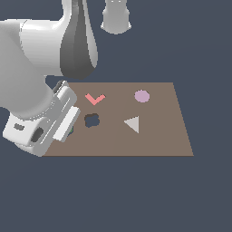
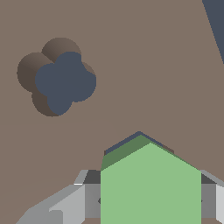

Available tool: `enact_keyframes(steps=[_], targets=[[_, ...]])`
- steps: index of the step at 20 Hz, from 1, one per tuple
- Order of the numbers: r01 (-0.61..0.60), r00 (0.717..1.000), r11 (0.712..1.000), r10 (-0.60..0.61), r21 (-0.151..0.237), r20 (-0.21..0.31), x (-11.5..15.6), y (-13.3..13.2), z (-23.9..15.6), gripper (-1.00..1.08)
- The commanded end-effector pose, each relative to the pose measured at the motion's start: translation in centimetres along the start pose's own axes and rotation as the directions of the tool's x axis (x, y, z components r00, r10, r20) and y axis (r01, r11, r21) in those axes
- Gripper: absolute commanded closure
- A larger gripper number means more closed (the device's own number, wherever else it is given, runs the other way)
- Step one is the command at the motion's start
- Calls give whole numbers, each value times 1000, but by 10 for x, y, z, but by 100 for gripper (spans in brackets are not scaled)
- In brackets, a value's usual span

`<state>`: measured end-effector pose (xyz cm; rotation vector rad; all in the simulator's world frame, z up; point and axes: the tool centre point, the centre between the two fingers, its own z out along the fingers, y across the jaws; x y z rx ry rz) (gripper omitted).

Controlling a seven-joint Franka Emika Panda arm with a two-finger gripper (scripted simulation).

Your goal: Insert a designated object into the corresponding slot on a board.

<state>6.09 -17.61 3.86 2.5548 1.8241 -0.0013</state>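
Observation:
The green hexagonal block sits between my gripper's grey fingers, which are shut on its two sides. Just beyond the block's far edges a thin dark line of the hexagonal slot shows in the brown board; the block covers the rest of the slot. In the exterior view the hand hangs over the board's left part. It hides the gripper and the slot there, and only a sliver of the green block peeks out.
A clover-like cut-out lies close beside the gripper. Also on the board are a pink chevron, a pale purple disc and a grey triangle. Dark floor surrounds the board.

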Motion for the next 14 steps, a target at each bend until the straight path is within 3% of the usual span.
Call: enact_keyframes(steps=[1,4,5,14], targets=[[2,1000,1000,-2,1,0,0,0,5,108],[3,1000,1000,-3,1,0,0,1,8,108],[3,1000,1000,-3,1,0,0,1,8,-92],[3,1000,1000,-3,1,0,0,1,8,-92]])
